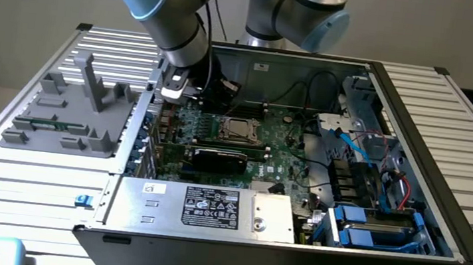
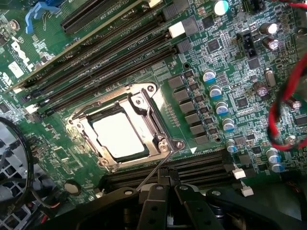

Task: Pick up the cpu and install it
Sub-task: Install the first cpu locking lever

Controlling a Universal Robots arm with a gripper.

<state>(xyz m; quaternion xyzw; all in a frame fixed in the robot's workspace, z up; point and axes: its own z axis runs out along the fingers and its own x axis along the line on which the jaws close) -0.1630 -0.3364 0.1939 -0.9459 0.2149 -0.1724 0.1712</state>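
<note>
The cpu [image 2: 119, 136] is a flat square chip with a pale silver top. It lies in the black socket, with the metal frame [image 2: 158, 139] around it. In the exterior view the cpu [image 1: 237, 128] sits mid-board inside the open computer case. My gripper [image 2: 169, 184] hangs just off the socket's corner, fingers shut together with nothing visibly between them. The socket's thin wire lever [image 2: 154, 173] runs out towards the fingertips. In the exterior view the gripper [image 1: 222, 103] is over the board's edge towards the exterior view's left, apart from the cpu.
Long black memory slots [image 2: 110, 62] lie beside the socket. Red cables [image 2: 276, 120] loop nearby. A grey fixture [image 1: 69, 113] holding a green memory stick [image 1: 45, 125] stands outside the case. The power supply [image 1: 201, 205] and blue drive bays [image 1: 369, 228] line the near side.
</note>
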